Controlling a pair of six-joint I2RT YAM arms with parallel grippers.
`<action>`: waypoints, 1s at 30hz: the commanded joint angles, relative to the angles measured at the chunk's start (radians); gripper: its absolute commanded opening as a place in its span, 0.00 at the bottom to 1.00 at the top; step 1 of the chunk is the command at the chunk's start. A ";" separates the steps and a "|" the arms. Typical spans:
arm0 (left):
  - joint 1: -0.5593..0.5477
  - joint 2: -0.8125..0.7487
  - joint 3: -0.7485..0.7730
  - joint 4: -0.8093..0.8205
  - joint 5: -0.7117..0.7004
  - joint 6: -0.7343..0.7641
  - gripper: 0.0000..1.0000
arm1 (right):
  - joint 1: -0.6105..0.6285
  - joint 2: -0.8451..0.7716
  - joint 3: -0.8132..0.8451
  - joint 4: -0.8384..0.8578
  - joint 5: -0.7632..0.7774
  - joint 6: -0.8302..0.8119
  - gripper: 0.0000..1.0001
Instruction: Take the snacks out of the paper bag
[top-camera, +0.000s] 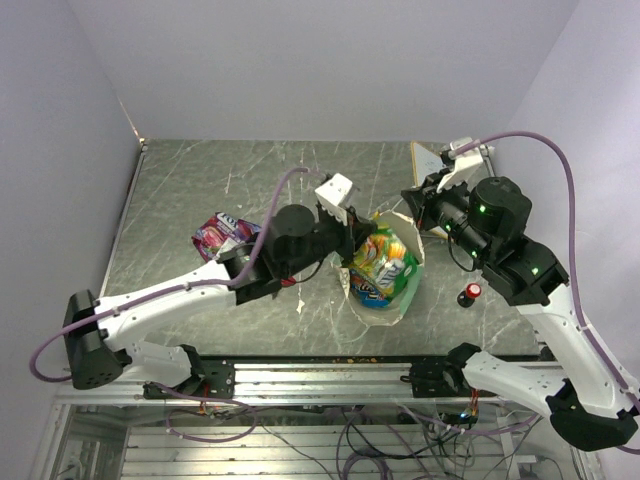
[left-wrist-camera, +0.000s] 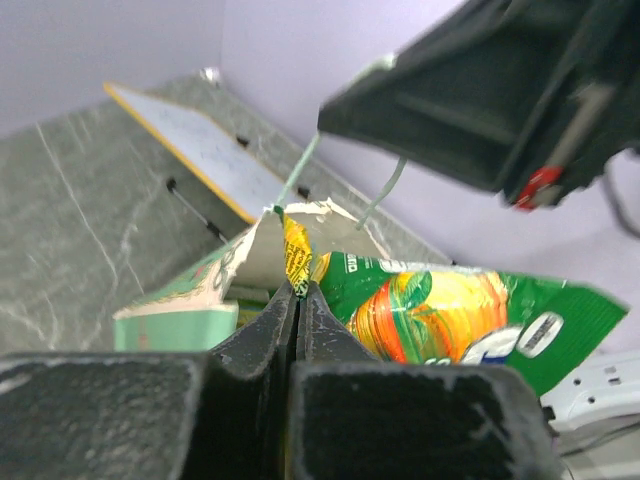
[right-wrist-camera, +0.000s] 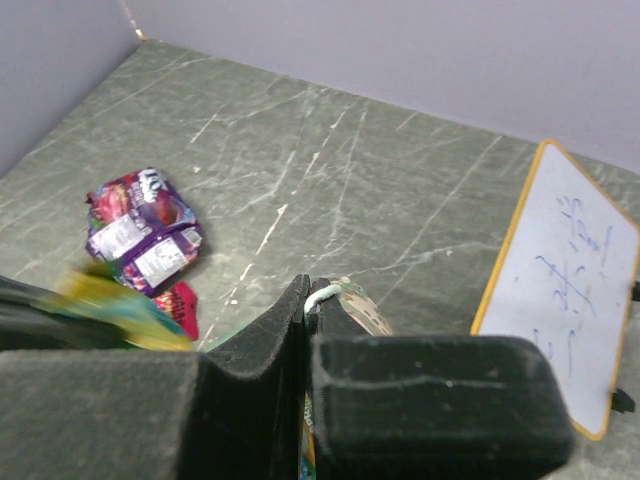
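Now the left gripper (left-wrist-camera: 296, 298) pinches shut on a green snack packet (left-wrist-camera: 450, 320) (by its yellow edge), while the right gripper (right-wrist-camera: 308, 300) clamps the string handle (right-wrist-camera: 325, 292) of the paper bag (top-camera: 388, 316).

The top external camera looks steeply down from above and behind the arm bases, far enough to take in the whole grey counter (top-camera: 200, 190) and both arms. The left wrist camera sits close behind the left tool (left-wrist-camera: 297, 300), looking along its fingers (left-wrist-camera: 262, 338) at the green snack packet (left-wrist-camera: 450, 310) and mint-green paper bag (left-wrist-camera: 170, 325) right at the tips, the whiteboard (left-wrist-camera: 200, 150) farther ahead. The right wrist camera rides behind the right tool (right-wrist-camera: 308, 300), tilted down at the counter ahead; it shares that whiteboard, ahead to its right, with the left wrist view, and the purple packets (right-wrist-camera: 140, 235), ahead-left, with the top view.
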 joint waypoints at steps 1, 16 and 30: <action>0.040 -0.103 0.098 -0.044 -0.065 0.072 0.07 | -0.001 -0.024 0.014 0.074 0.079 -0.037 0.00; 0.239 -0.192 0.257 -0.622 -0.583 0.026 0.07 | -0.002 0.008 -0.013 0.136 -0.027 -0.034 0.00; 0.651 -0.046 0.187 -0.900 -0.293 -0.430 0.07 | -0.001 0.002 -0.029 0.136 -0.095 -0.016 0.00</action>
